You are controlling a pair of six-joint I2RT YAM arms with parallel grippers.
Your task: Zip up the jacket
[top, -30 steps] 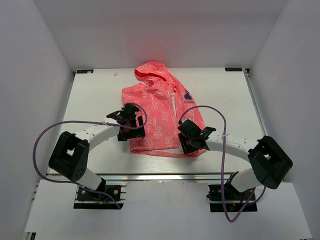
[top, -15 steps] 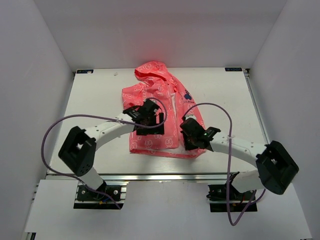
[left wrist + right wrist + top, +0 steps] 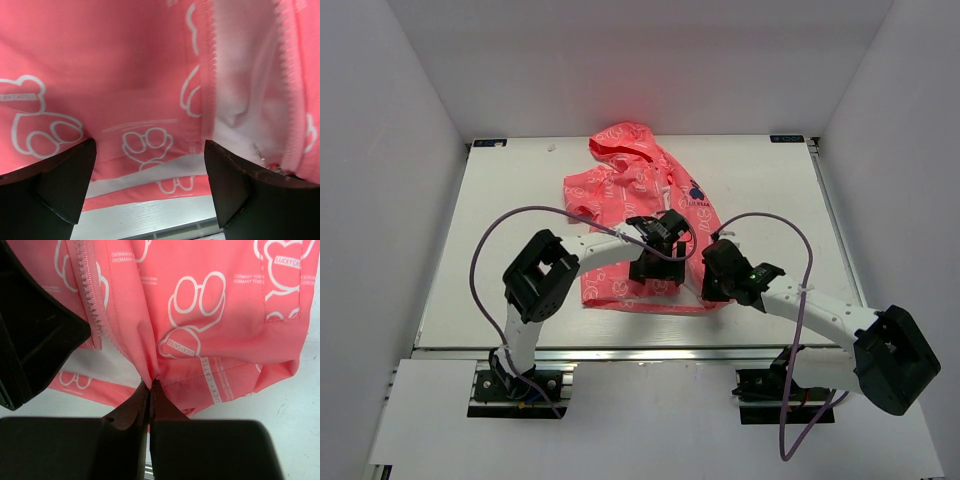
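Observation:
The coral-pink hooded jacket [image 3: 620,190] lies on the white table, hood to the back, with a dark blue logo on the chest. Its front zipper [image 3: 209,60] is open, and white lining shows between the two tooth rows. My left gripper [image 3: 652,262] hovers open over the lower front, just left of the zipper, holding nothing. My right gripper [image 3: 712,285] is shut on a pinch of the jacket's bottom hem [image 3: 150,377] on the right front panel, next to the zipper's right tooth row [image 3: 92,305].
The table's near edge [image 3: 620,352] with its metal rail lies just below the jacket hem. Purple cables loop from both arms. White walls enclose the table on three sides.
My left gripper has swept right across the jacket from its left side to the zipper near the hem. My right gripper has closed and risen slightly, staying at the hem.

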